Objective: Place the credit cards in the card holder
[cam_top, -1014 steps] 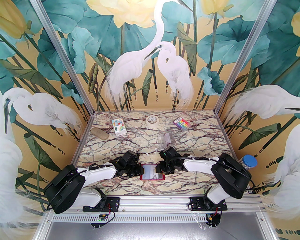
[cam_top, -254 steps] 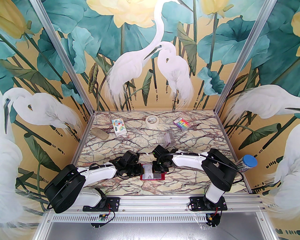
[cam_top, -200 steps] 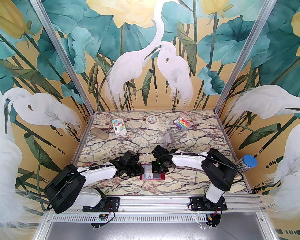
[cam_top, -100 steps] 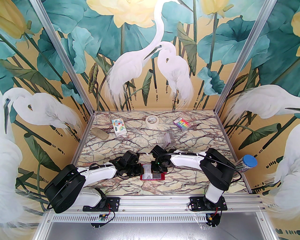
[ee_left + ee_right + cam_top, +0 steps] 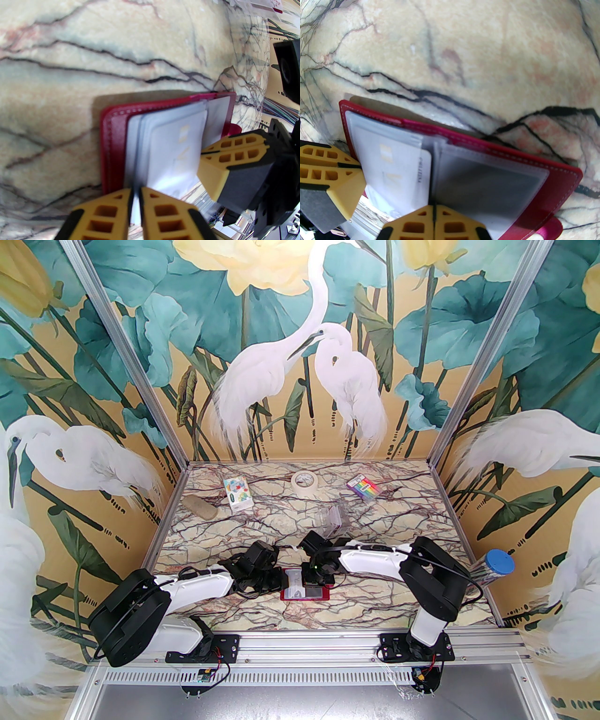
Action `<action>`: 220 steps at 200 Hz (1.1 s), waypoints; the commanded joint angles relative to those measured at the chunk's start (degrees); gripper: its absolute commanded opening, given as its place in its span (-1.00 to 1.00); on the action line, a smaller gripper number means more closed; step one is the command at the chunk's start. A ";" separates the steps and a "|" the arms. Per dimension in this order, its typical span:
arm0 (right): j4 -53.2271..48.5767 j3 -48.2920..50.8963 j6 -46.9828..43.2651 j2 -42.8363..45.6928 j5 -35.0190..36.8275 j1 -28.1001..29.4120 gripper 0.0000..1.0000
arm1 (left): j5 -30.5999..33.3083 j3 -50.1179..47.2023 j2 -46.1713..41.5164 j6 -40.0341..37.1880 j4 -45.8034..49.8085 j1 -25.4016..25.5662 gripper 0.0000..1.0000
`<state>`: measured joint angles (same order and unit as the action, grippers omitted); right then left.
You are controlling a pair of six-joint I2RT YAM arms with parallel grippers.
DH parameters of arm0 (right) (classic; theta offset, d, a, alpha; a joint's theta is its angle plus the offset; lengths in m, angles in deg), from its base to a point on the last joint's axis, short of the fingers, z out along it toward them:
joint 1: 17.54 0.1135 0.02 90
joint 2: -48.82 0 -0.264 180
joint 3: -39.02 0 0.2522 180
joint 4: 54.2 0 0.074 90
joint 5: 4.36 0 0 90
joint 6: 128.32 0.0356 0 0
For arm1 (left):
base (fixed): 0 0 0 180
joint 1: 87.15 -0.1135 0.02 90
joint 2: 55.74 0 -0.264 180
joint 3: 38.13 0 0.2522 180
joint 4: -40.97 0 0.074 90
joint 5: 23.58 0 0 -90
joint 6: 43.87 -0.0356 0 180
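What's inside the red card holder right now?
The card holder holds clear sleeves: a pale card in one, no card visible in the facing one. Lower sleeves are covered.

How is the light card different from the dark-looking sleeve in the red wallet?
The light card is pale grey-blue with gold marks; the dark-looking sleeve is clear, with no card visible in it. The light card sits in the left half of the card holder, the dark-looking sleeve in the right half. The card is tucked among its clear sleeves.

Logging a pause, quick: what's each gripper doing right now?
Left gripper: nearly closed, pinching a clear sleeve of the card holder.
Right gripper: closed, tips against the card holder; nothing visibly held.
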<state>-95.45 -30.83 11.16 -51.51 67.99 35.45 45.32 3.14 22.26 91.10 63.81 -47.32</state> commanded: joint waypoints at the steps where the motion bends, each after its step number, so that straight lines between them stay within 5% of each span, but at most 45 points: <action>1: -0.62 -1.36 -0.86 1.74 -0.24 1.60 -0.91 | 4.92 -1.14 -0.26 -0.94 6.62 0.42 -0.55; 220: 6.36 0.91 3.23 0.07 -4.38 1.41 -0.87 | 5.46 -0.65 -9.17 -1.27 12.78 0.40 -0.31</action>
<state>-90.88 -31.01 13.15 -50.22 64.66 36.83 49.23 3.12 14.57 90.29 73.93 -47.21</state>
